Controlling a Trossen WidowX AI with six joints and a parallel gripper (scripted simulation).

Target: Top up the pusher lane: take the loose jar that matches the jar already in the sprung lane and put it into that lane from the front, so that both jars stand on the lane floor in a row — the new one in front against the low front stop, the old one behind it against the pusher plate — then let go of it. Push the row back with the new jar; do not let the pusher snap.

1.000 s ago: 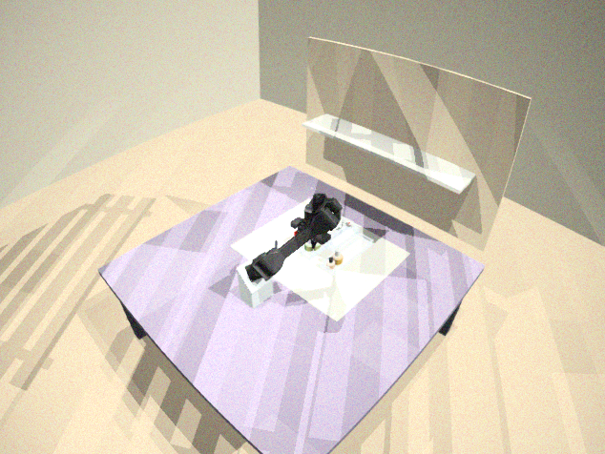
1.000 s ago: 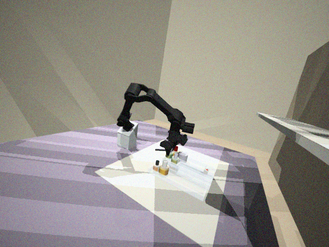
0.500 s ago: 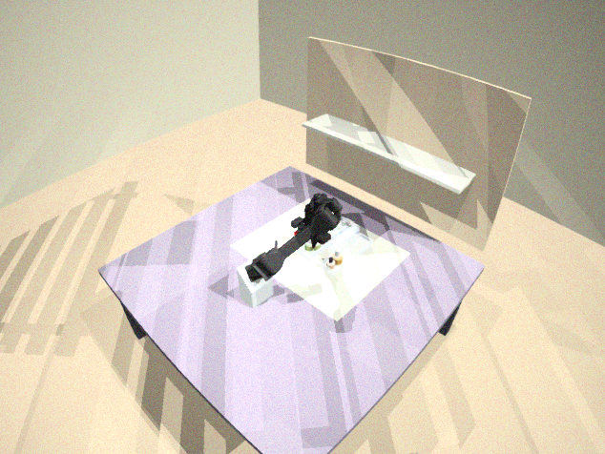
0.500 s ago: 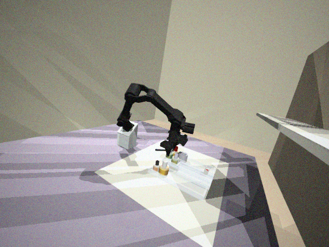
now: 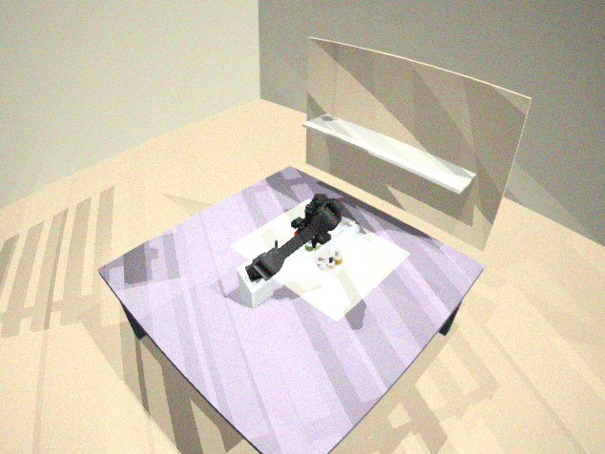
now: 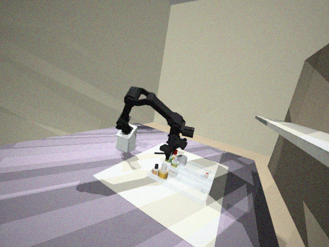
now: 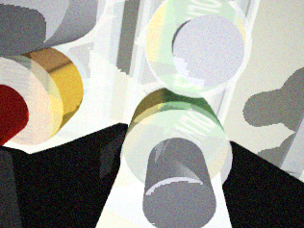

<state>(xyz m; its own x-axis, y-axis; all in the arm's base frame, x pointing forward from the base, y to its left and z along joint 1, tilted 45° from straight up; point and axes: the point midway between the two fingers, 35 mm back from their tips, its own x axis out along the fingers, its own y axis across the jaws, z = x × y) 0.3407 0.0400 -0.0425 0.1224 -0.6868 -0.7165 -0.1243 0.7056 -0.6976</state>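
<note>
My gripper (image 7: 174, 141) (image 6: 168, 157) (image 5: 312, 244) is shut on a pale green glass jar (image 7: 167, 129) with a grey cap (image 7: 175, 191), held upright low over the white mat (image 5: 376, 263). Directly ahead, a matching green jar (image 7: 198, 44) (image 6: 174, 162) with a grey cap stands in the clear-walled lane (image 7: 148, 7). In the wrist view the two jars overlap, and I cannot tell whether they touch. The pusher plate and the front stop are hidden.
An amber jar (image 7: 64, 83) (image 6: 163, 173), a red-capped jar (image 7: 9, 112) (image 6: 175, 152), a pink jar (image 6: 155, 169) and a grey cylinder (image 6: 182, 159) stand close by. The clear rack (image 6: 195, 180) runs right. The arm's white pedestal (image 6: 126, 140) is behind; a wall shelf (image 5: 390, 151) is far off.
</note>
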